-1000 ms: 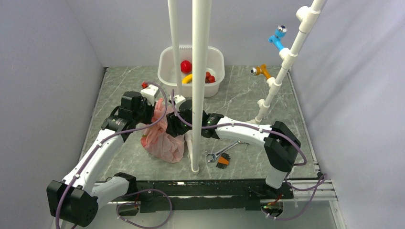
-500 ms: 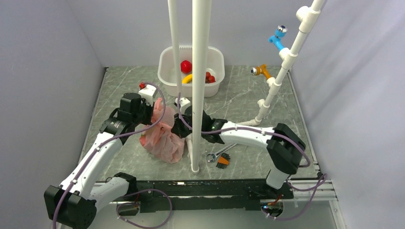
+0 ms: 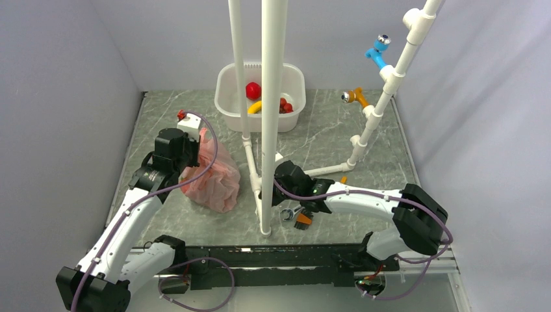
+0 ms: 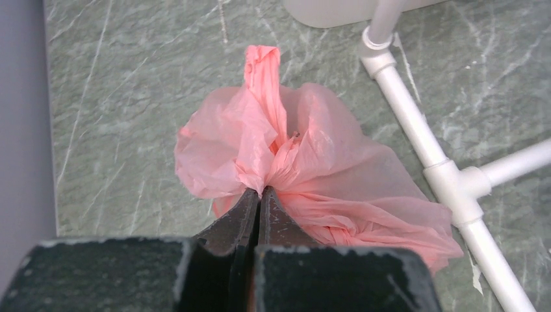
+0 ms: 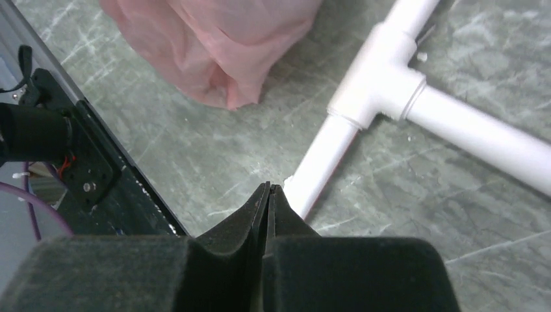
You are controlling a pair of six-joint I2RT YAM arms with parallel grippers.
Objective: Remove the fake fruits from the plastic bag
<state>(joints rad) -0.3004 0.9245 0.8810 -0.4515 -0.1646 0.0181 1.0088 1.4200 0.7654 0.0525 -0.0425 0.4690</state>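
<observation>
The pink plastic bag (image 3: 213,177) lies crumpled on the table left of the white poles. My left gripper (image 3: 192,161) is shut on a gathered fold of its top; in the left wrist view the closed tips (image 4: 260,192) pinch the pink bag (image 4: 325,175). My right gripper (image 3: 278,177) is shut on nothing, right of the bag beside the pole base. In the right wrist view its tips (image 5: 268,187) hover by a white pipe (image 5: 383,84), apart from the bag (image 5: 214,39). Fake fruits lie in the white tub (image 3: 227,84): a red ball (image 3: 253,90), a yellow banana (image 3: 255,107), small red pieces (image 3: 284,105).
A tall white pole (image 3: 271,117) with floor pipes stands between the arms. A wrench and an orange-handled tool (image 3: 300,216) lie under the right arm. A slanted pipe rack (image 3: 390,78) carries blue and orange taps at the back right.
My right gripper closed and drew back from the bag, toward the near right. My left gripper pulled the bag a little to the left.
</observation>
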